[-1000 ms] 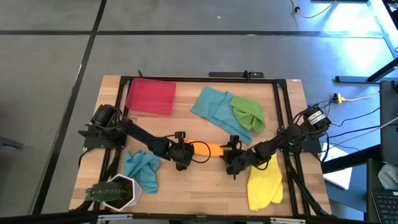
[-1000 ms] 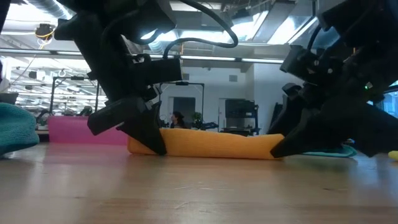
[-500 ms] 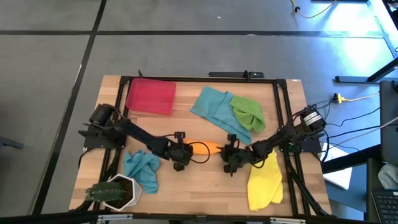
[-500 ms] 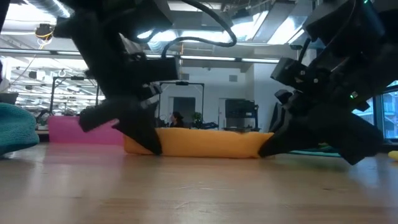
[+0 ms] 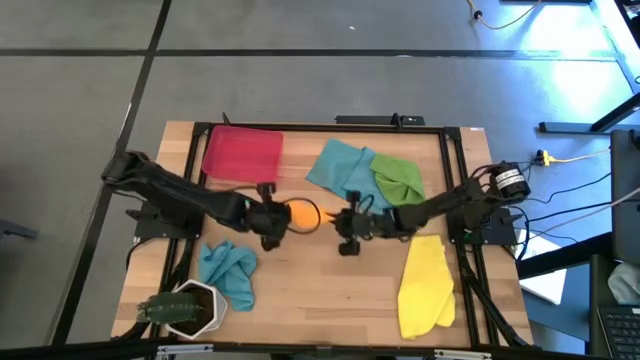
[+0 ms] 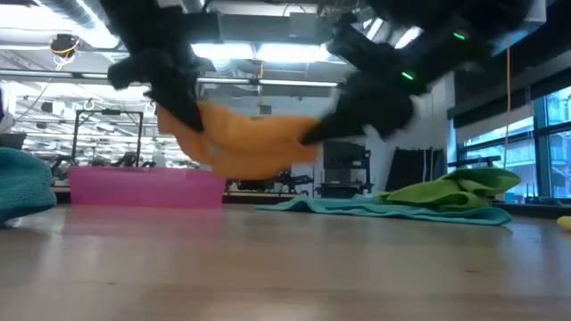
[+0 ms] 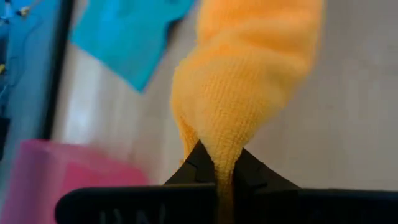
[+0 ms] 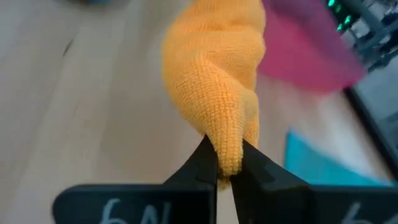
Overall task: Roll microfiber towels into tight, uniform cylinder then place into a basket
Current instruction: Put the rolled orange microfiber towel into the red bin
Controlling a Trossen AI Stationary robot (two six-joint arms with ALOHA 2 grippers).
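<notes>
**Rolled orange towel held off the table between both grippers**

High view: the orange towel [image 5: 300, 214], rolled into a short cylinder, is seen near table centre, clamped at one end by the left gripper [image 5: 278, 217] and at the other by the right gripper [image 5: 337, 222]. The red basket [image 5: 242, 154] lies at the far left of the table, well apart from the roll. A teal towel [image 5: 345, 172] w/ a green towel [image 5: 398, 180] partly on it is spread at far centre-right; a 2nd teal towel [image 5: 228, 270] lies near the white plant pot [image 5: 190, 306]; a yellow towel [image 5: 426, 284] lies at near right.

Low view: the roll [image 6: 245, 141] is shown sagging in mid-air, clear of the tabletop [image 6: 285, 267], w/ the basket [image 6: 147, 186] behind it.

Left wrist view: fingers [image 7: 252, 176] are closed on a pinched end of the roll [image 7: 242, 99].

Right wrist view: fingers [image 8: 202, 165] are likewise closed on the opposite end [image 8: 217, 93]; basket [image 8: 305, 53] is visible beyond.
</notes>
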